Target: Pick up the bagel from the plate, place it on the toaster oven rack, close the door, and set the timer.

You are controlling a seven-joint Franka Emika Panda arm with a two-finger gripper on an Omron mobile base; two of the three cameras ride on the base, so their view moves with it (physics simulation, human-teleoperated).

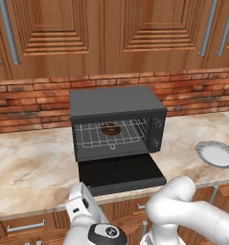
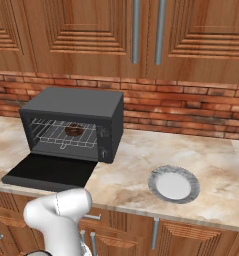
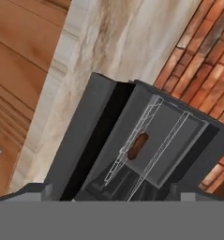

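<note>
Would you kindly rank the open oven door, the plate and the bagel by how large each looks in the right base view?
1. The door, largest.
2. The plate, clearly smaller.
3. The bagel, smallest, though it sits farther back on the rack.

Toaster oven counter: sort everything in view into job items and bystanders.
Job items: bagel on the toaster oven rack; open door; empty plate; open gripper.

Bystanders: wooden cabinets; brick backsplash; marble counter.

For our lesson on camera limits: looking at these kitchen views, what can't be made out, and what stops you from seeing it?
- Timer knobs: left base view, too small to read.
- Bagel: hand view, seen edge-on, so its hole is hidden.
- Plate: left base view, cut off by the right edge.
- Door: right base view, near corner hidden by the arm.
</note>
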